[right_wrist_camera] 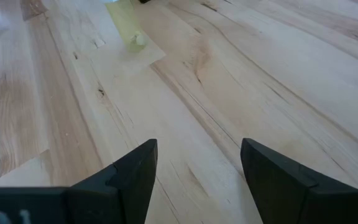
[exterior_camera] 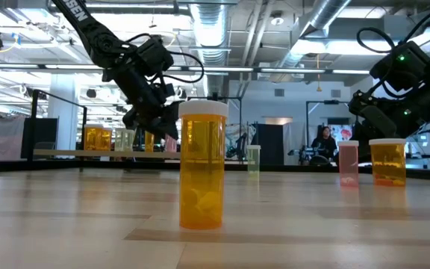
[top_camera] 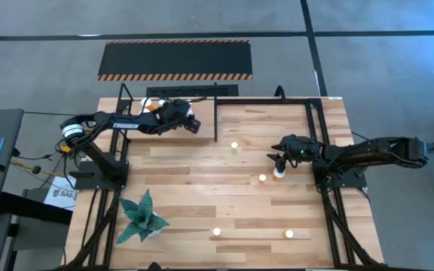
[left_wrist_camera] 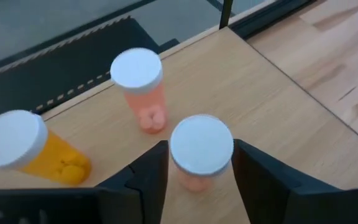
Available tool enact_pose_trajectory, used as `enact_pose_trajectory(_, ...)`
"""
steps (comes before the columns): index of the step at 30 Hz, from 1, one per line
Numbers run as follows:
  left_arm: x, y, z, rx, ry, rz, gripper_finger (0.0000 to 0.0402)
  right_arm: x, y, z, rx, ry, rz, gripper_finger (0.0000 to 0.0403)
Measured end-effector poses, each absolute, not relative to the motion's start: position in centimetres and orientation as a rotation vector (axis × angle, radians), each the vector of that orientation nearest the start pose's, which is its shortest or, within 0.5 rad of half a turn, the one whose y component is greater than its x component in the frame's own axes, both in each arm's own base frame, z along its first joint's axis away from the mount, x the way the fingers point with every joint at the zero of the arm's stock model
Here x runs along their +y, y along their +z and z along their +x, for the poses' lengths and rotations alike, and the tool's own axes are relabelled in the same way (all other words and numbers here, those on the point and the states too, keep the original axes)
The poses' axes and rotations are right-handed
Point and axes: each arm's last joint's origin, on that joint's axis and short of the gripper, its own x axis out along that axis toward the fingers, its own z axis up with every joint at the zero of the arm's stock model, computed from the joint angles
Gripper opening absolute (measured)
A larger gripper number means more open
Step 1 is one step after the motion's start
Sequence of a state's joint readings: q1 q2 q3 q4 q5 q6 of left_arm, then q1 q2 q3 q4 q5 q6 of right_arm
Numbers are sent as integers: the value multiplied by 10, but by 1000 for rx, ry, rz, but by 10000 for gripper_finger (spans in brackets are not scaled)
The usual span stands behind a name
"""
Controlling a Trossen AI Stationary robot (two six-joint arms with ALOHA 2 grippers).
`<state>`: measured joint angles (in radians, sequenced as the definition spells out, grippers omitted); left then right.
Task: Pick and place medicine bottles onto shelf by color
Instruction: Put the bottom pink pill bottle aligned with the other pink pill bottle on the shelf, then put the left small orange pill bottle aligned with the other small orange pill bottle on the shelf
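Observation:
My left gripper [top_camera: 192,123] is over the shelf [top_camera: 202,132], a light wooden board with black posts at the table's far left, and is opening around a pinkish bottle with a white cap [left_wrist_camera: 202,146]. A second pinkish bottle [left_wrist_camera: 143,87] and an orange bottle [left_wrist_camera: 36,152] stand on the board beside it. My right gripper [top_camera: 279,161] is open and empty [right_wrist_camera: 197,168] above bare table wood, just beyond an orange bottle [top_camera: 278,175]. Other bottles stand on their bases on the table: a pinkish one [top_camera: 262,178], a pale one [top_camera: 234,146], and two near the front edge [top_camera: 217,232] [top_camera: 289,234]. My left gripper is letting go of the pinkish bottle at its white cap's rim [left_wrist_camera: 174,152], one finger on each side. The fingers come from above, slanting down. The bottle is upright; I cannot tell whether its base [left_wrist_camera: 191,183] rests on the shelf board or hangs just above it.
A black panel with hazard-striped edges [top_camera: 175,60] lies beyond the table's far edge. A green star-shaped plant [top_camera: 142,217] sits at the near left. Black frame rails [top_camera: 311,120] run along the right side. The large orange bottle [exterior_camera: 202,164] stands nearest the low camera.

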<state>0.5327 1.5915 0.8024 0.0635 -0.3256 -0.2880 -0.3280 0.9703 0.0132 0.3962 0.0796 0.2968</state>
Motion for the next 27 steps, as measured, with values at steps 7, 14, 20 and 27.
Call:
enact_pose_trajectory(7, 164, 188, 260, 579, 920, -320, 179, -48, 104, 134, 498, -478, 355, 256)
enact_pose_trajectory(14, 159, 213, 251, 520, 927, -274, 186, -48, 104, 134, 498, -478, 355, 256)
enact_pose_trajectory(20, 149, 235, 246, 465, 864, -214, 186, -48, 104, 134, 498, -478, 355, 256)
enact_pose_trajectory(27, 120, 247, 257, 413, 758, -169, 186, -48, 104, 134, 498, -478, 355, 256)
